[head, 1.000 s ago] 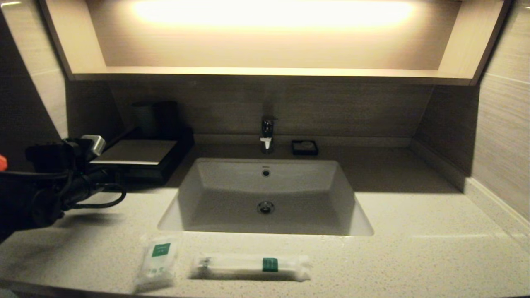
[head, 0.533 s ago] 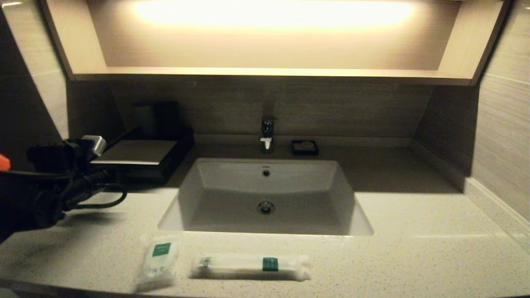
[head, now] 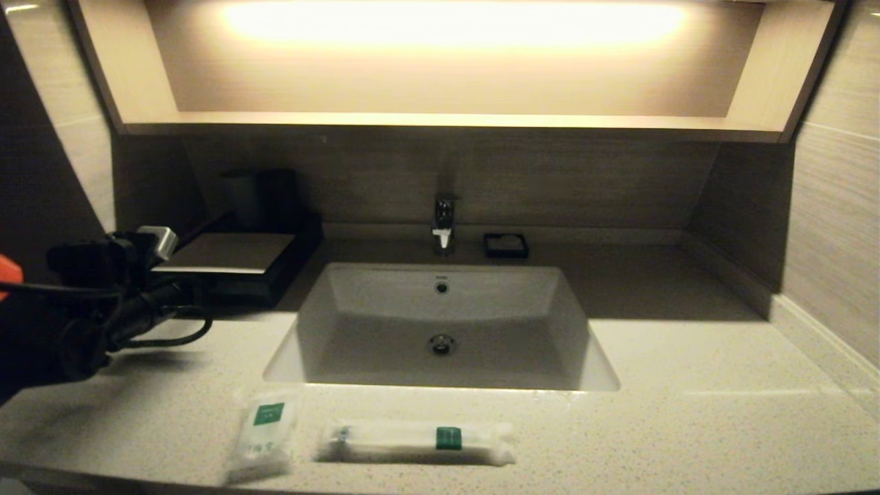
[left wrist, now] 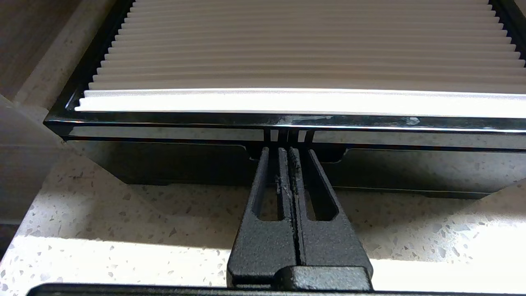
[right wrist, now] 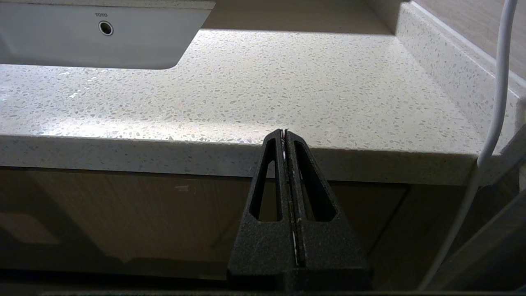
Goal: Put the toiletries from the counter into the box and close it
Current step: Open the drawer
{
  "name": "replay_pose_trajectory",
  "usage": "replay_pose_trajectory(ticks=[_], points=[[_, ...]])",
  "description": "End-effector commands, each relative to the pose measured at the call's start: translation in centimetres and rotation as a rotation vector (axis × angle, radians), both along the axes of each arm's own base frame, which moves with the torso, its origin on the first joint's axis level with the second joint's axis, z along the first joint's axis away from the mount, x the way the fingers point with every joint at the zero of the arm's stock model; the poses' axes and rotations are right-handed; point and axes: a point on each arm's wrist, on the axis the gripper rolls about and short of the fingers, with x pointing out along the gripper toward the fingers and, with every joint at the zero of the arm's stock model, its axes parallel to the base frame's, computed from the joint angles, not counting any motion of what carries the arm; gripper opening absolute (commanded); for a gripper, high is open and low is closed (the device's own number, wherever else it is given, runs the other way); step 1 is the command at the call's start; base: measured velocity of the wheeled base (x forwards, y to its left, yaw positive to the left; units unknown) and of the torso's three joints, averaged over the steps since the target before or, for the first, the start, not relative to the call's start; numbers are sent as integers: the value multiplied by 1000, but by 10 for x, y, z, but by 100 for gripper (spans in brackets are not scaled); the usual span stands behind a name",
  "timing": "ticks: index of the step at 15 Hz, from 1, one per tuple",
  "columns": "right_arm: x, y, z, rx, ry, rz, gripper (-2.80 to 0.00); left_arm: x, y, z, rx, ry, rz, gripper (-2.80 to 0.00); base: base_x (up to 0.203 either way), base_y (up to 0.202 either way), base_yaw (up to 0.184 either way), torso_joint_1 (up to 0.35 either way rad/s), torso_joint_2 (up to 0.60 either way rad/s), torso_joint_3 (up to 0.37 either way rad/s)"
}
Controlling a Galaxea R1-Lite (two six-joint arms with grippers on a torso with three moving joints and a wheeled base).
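The left gripper (left wrist: 286, 150) has its dark fingers pressed together, their tips at the notch in the glossy front edge of the low flat black box (left wrist: 164, 123) with the pale ribbed top panel, which stands on the beige speckled stone counter (head: 687, 412) left of the white sunken sink (head: 440, 323). The small squarish clear packet (head: 265, 430) and the long narrow clear packet (head: 416, 440), both green-labelled, lie near the counter's front edge. The right gripper (right wrist: 284, 133), fingers closed, hangs parked before the counter's front edge.
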Motion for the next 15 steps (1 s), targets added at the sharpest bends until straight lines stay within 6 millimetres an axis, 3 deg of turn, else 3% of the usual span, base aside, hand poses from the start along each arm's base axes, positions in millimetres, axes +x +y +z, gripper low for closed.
replay_pose_trajectory(ticks=[1, 15], points=[[0, 0, 0, 0, 2, 1, -280, 1, 0, -3, -1, 3, 0, -280, 0, 0, 0, 0, 0, 0], [0, 0, 0, 0, 1, 1, -280, -8, -1, 5, -11, 65, 6, -280, 0, 0, 0, 0, 0, 0]])
